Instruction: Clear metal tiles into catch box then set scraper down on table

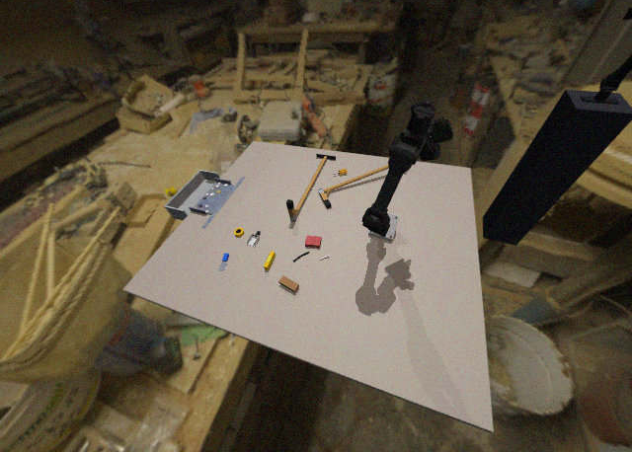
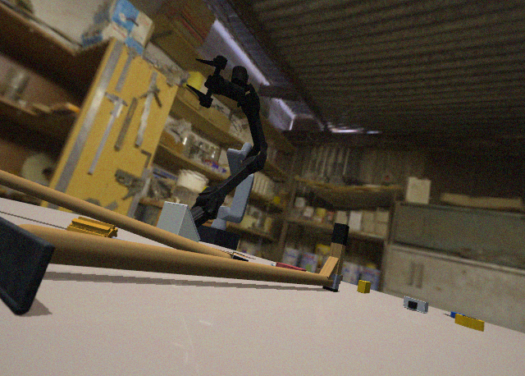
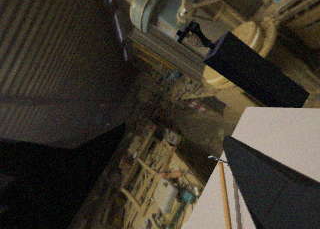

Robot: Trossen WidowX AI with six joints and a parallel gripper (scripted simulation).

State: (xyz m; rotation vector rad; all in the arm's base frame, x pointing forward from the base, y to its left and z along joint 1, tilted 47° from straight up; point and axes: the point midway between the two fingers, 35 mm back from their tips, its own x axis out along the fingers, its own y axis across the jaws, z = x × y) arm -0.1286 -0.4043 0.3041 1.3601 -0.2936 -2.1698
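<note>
From above, the metal bits [image 1: 219,190] lie on the plate [image 1: 227,202] near the left edge, with the box [image 1: 179,200] beyond it. The scraper [image 1: 311,185] [image 2: 190,263] looks like the tool with the flat black blade [image 1: 326,157] [image 2: 20,266] near the far edge. Its grip [image 1: 290,207] [image 2: 339,236] stands up mid-table. The other tool [image 1: 356,179] [image 2: 106,213] [image 3: 225,196] points toward the far right corner. The pincer [image 1: 432,122] [image 2: 192,73] [image 3: 173,133] is up high on that side.

From the side, the pincer is wide open with nothing in it. I think the job now is fetching the scraper. It should come down slowly over the grip, one finger each side, then squeeze square so the stick can't twist.

From the wrist, the fingers are apart, and the other tool shows by one. It should swing clear of that.
</note>
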